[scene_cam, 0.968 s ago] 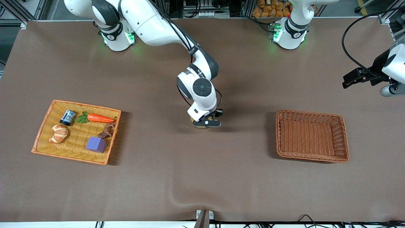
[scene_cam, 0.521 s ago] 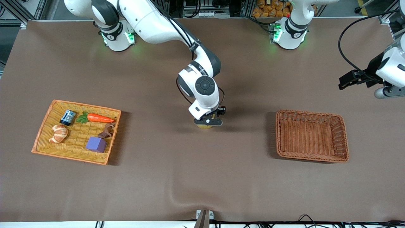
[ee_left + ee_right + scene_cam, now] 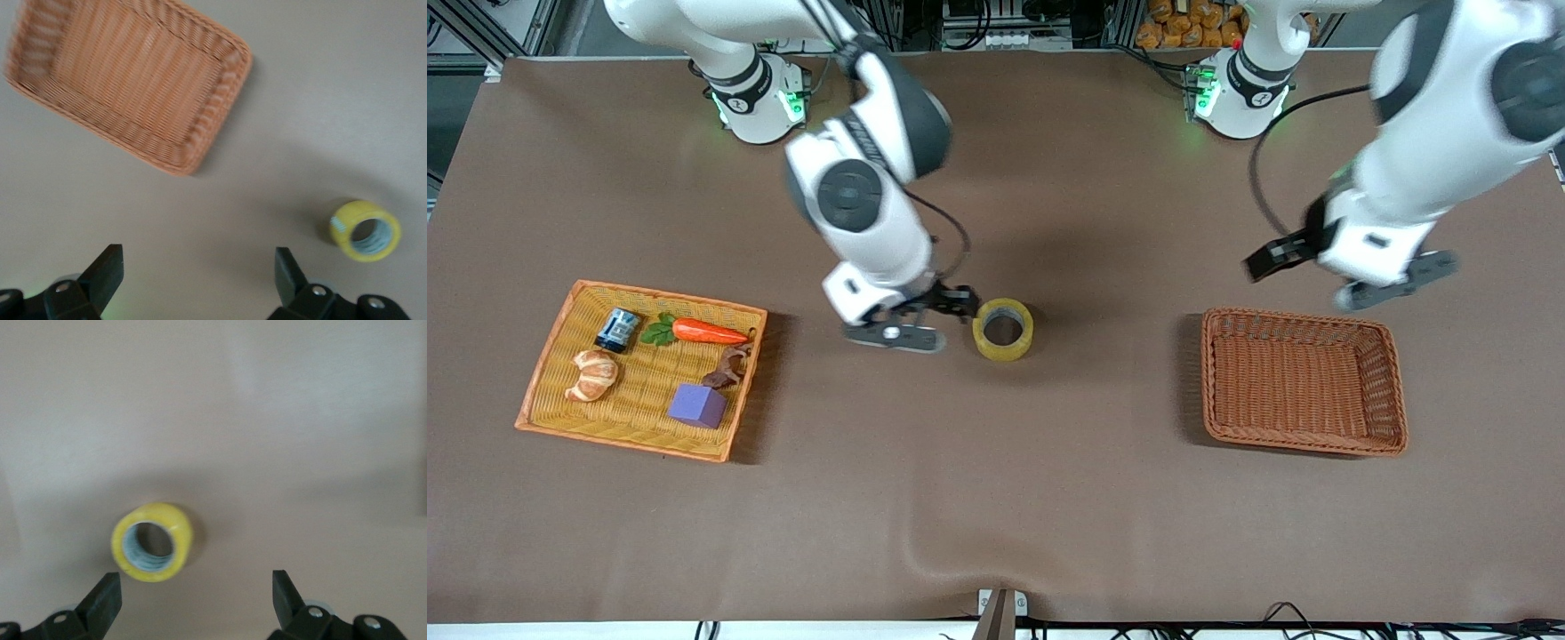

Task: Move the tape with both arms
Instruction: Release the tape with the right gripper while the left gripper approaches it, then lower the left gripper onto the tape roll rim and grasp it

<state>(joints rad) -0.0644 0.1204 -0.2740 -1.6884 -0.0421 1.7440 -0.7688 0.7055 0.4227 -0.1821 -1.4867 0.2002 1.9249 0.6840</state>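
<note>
tape: flat on surface, midway, reachable by both arms | right tool: spread, beside tape | left tool: spread, behind empty basket

The front view is evenly and brightly lit from overhead, so that soft shadows are cast on the brown table beside the yellow tray, the brown basket and the tape, and green glow is spread around the arms' bases. Motion blur is seen on the right arm and the left arm there, while the objects on the table are rendered sharp. Both wrist views are paler and washed out, with a soft smear over the basket in the left wrist view and a hazy tape and table in the right wrist view; the dark fingertips at the frame edge are shown slightly soft.
</note>
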